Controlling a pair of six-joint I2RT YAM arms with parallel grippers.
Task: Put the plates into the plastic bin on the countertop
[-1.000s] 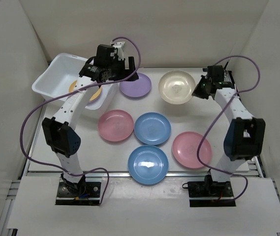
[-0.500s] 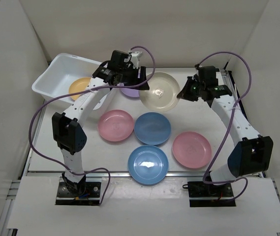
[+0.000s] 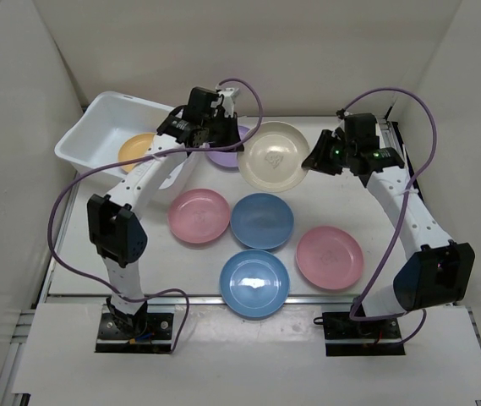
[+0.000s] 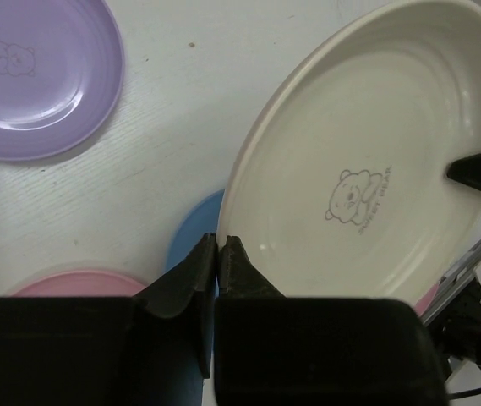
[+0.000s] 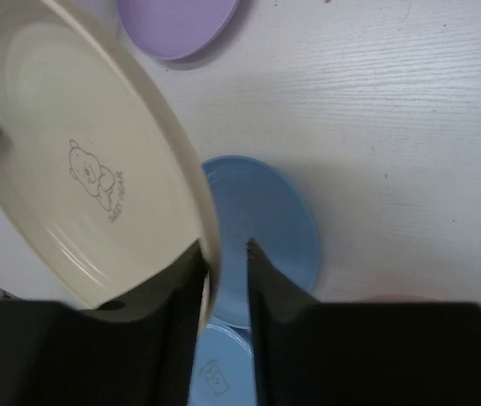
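Upper centre, left gripper (image 4: 219,247) is clamping the cream plate (image 3: 272,156) by its rim; right gripper (image 5: 226,250) is sitting slack around the opposite edge. Probably light, stiff, slippery.

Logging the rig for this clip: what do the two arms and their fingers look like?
Left arm and right arm: white links, black joint housings, a purple cable looping along each. Left gripper and right gripper are black, with tapered fingers.

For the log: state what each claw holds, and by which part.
Left claw pinches the cream plate by its rim. Right claw straddles the opposite rim, jaws apart, not gripping.
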